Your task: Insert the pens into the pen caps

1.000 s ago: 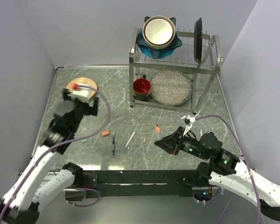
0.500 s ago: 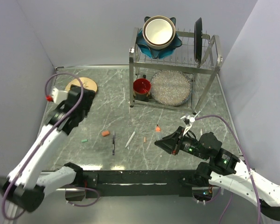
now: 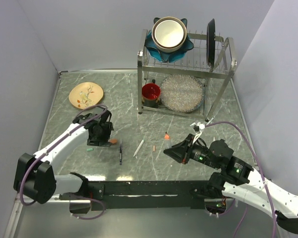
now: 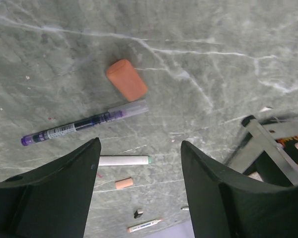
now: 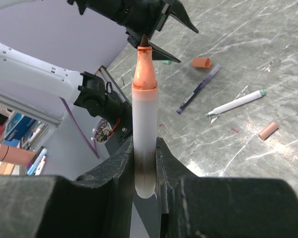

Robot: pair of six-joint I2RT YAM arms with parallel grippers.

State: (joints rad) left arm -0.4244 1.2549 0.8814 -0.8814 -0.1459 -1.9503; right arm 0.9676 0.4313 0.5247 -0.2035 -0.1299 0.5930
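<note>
Nearest, the right hand (image 5: pixel 145 148) is clenched around a white pen (image 5: pixel 144 109) with an orange tip, held up off the worktop (image 3: pixel 188 124). Between the hands lie a dark purple pen (image 4: pixel 79 126), a green-ended white pen (image 4: pixel 124 160) and a small salmon cap (image 4: pixel 124 183). The left hand (image 4: pixel 140 144) stands spread and empty over an orange cap (image 4: pixel 126 79) just beside the purple pen, with a teal cap (image 3: pixel 89 148) near its left side. Farthest, a wire rack (image 3: pixel 223 74) carries a red cup (image 3: pixel 151 92) and a speckled plate (image 3: pixel 181 93) below, and above them a cream bowl (image 3: pixel 169 32) nested in a blue bowl (image 3: pixel 186 47) and a dark plate (image 3: pixel 211 35) on edge.
</note>
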